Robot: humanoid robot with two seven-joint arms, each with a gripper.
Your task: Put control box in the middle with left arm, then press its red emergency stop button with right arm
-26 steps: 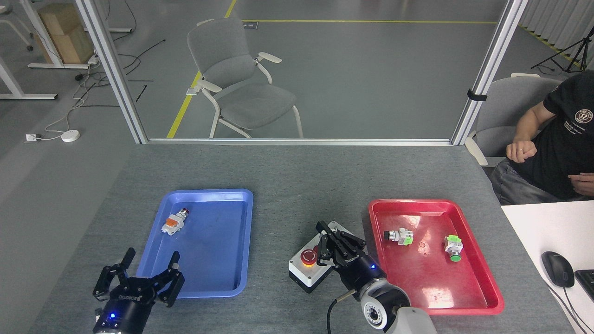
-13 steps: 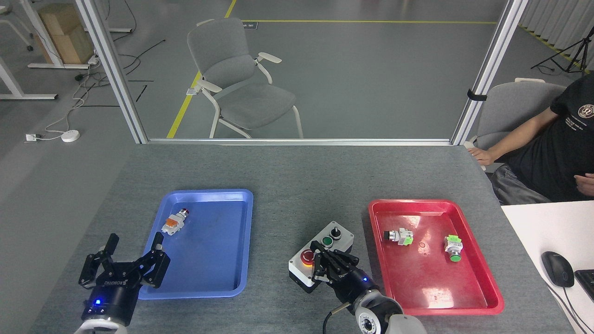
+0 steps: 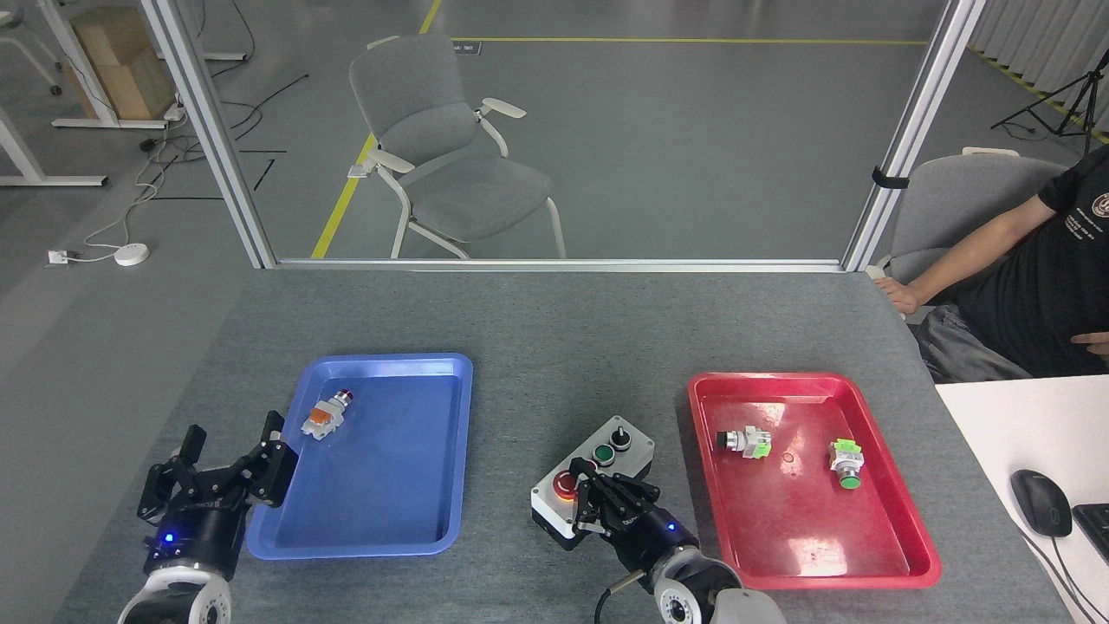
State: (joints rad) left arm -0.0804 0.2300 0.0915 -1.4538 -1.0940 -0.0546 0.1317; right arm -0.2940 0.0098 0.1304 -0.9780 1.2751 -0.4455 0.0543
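Push-button part point(image 3: 325, 416) in blue tray point(image 3: 394, 520)

Head view, down over table point(image 3: 554, 329)

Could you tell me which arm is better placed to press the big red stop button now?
The right gripper: its claws sit right at the stop button on the control box. The left gripper is off beside the blue tray.

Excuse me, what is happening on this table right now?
The control box sits on the grey table between a blue tray and a red tray. The right gripper is at its big red stop button. The left gripper hangs open, holding nothing, by the blue tray.
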